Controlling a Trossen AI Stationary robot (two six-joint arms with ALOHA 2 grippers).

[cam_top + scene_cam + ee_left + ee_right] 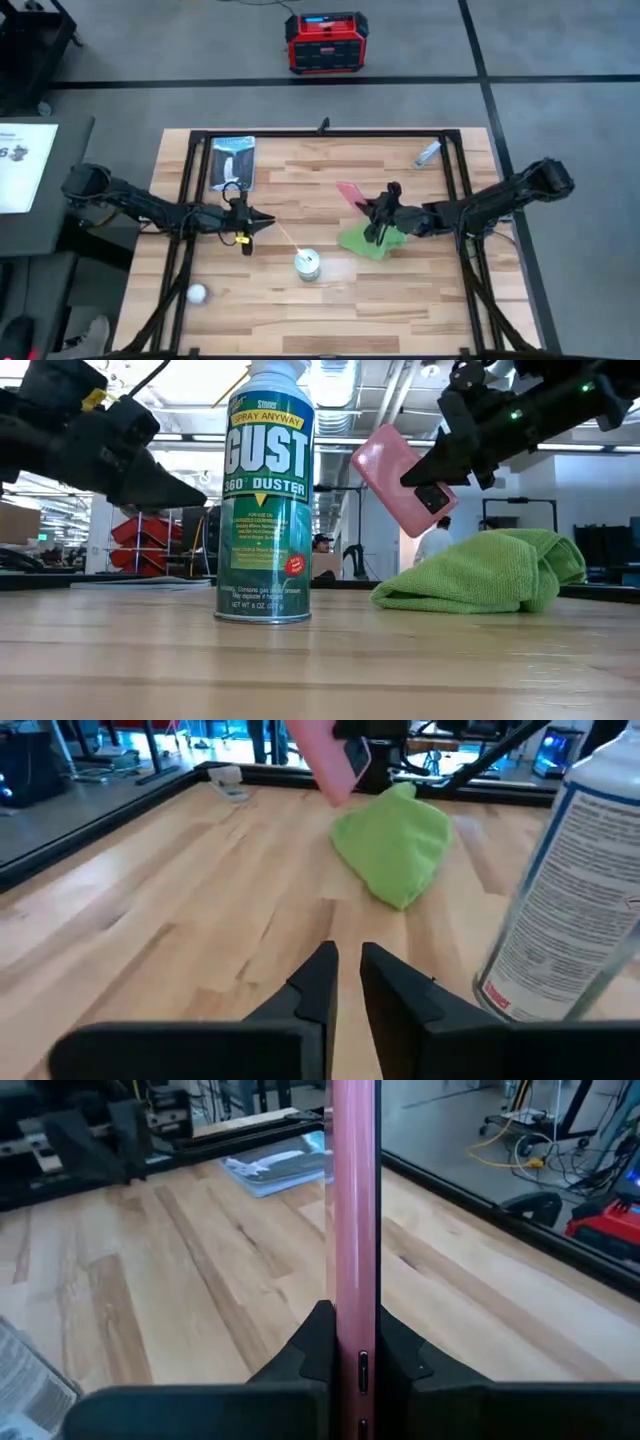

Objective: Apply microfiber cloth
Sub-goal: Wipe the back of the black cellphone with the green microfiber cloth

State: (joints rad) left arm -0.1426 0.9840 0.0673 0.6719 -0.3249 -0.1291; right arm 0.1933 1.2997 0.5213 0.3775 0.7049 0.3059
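Observation:
The green microfiber cloth (pixel 368 241) lies bunched on the wooden table, right of middle; it also shows in the low view (pixel 490 572) and the left wrist view (pixel 393 840). Just above its far side my right gripper (pixel 381 216) is shut on a pink-backed phone (pixel 395 475), which is lifted clear. My left gripper (pixel 256 223) hovers left of middle with its fingers open and empty (pixel 347 962), pointing toward the cloth. My right gripper pinches the phone between its two fingers, one on each flat face, at the end with the camera (pixel 433 498). The wrist view shows the phone edge-on between the fingers (pixel 354 1365). The phone sticks out past the fingertips, tilted, clear of cloth and table.
A green duster can (pixel 307 264) stands upright near the table's middle front, between the two grippers. A white ball (pixel 197 293) lies front left, a plastic packet (pixel 233 162) far left, a small grey object (pixel 427 154) far right. A red device (pixel 324 42) sits on the floor beyond.

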